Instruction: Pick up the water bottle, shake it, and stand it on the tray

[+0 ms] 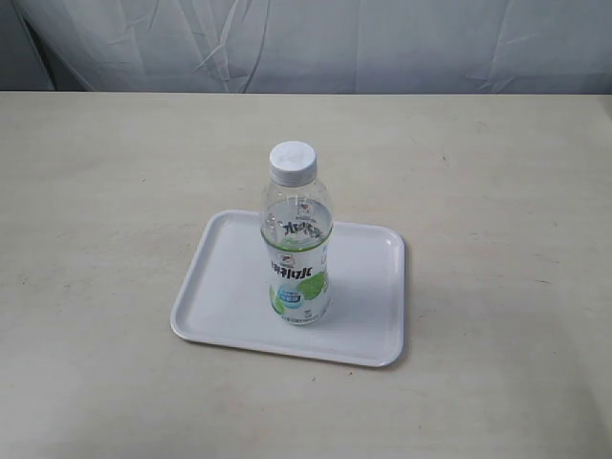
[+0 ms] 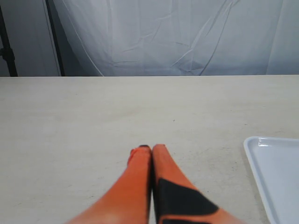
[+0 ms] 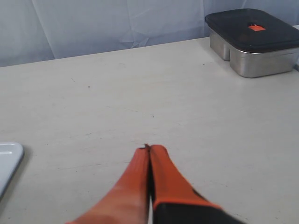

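Your water bottle (image 1: 296,239) stands upright on the tray (image 1: 229,287) mid-worktop, between left gripper (image 2: 152,148) and right gripper (image 3: 149,148), both closed and empty, neither clearly nearer.

You get only a corner of the tray (image 2: 275,177) in either wrist view. The metal box (image 3: 254,42) runs off the picture's edge. Both sets of jaws blur near the camera. Fine print on the bottle (image 1: 296,258) is unreadable.
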